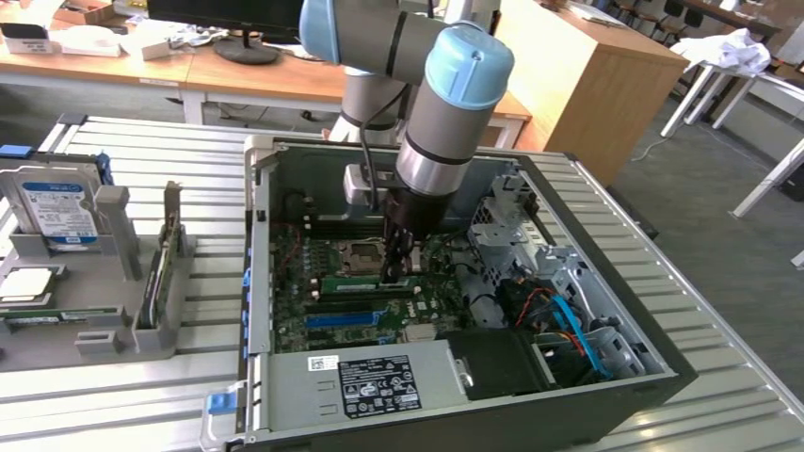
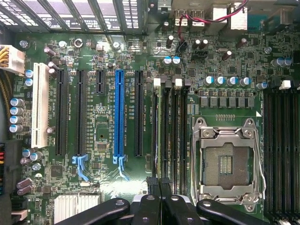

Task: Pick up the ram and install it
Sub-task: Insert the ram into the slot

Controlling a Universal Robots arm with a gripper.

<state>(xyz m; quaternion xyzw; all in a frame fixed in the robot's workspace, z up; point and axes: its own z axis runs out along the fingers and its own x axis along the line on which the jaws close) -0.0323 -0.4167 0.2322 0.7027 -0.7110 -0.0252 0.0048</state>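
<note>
Two fingers of my claw point(image 2: 161, 187) are clenched together and pinch the top edge of the ram point(image 2: 159, 136). In the wrist view the ram is edge-on, a thin green line running away from the pads. It stands upright on its long edge in a slot of the bank, just beside the empty memory slots point(image 2: 174, 136), with a white latch point(image 2: 157, 82) at its far end. Depth of seating: cannot tell. In the exterior view the claw point(image 1: 399, 268) points straight down into the open computer case point(image 1: 666, 369), with the green stick directly beneath the fingertips. Handling, my judgement: light, stiff, thin and brittle. The bare chips and contact row are best left untouched. The right hold is the top long edge near its middle, so that force goes straight down. The narrow edge gives little purchase, so any tilt could twist the board in its slot. Next outward are the bare CPU socket point(image 2: 225, 161) on one side and the black expansion slot point(image 2: 139, 112) and long blue slot point(image 2: 119, 112) on the other, then the white slot point(image 2: 41, 105). Farther out the power supply point(image 1: 364, 377) sits in the case. A hard drive point(image 1: 56, 212) stands in a grey fixture point(image 1: 113, 330), well apart at the exterior view's left.
</note>
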